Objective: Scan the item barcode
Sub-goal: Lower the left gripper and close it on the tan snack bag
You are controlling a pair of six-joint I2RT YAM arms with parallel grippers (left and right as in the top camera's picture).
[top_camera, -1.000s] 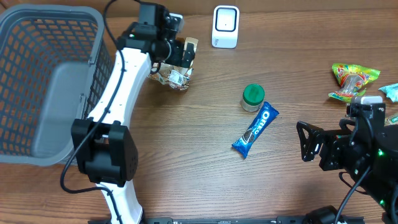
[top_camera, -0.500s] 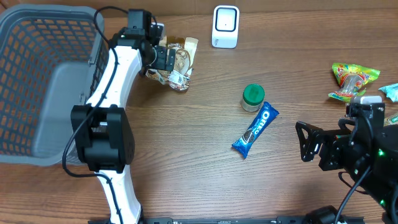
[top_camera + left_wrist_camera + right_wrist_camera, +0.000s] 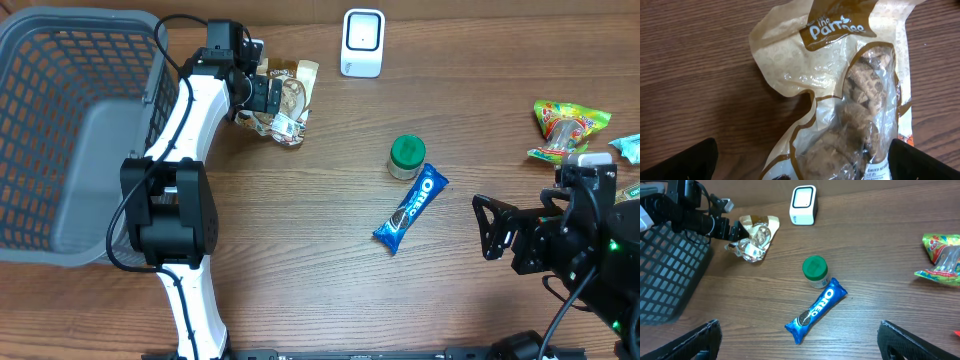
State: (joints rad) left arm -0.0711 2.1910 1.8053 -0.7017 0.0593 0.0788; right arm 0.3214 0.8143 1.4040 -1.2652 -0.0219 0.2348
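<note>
Seemingly early: the left end effector [image 3: 266, 96] hovers wide open over the tan snack pouch [image 3: 860, 100], which lies on the counter [image 3: 300, 230]. Grasping it and presenting it to the white scanner [image 3: 362, 43] are left to do. The right end effector [image 3: 490, 228] is open and empty.

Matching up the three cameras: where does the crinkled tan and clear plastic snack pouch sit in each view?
Overhead: the crinkled tan and clear plastic snack pouch lies near the top edge, left of centre.
Left wrist: it fills the middle and right of the picture.
Right wrist: it is in the upper left.
Landmark: the white box-shaped scanner stands to the pouch's right in the overhead and right wrist views; the left wrist view does not show it.
</note>
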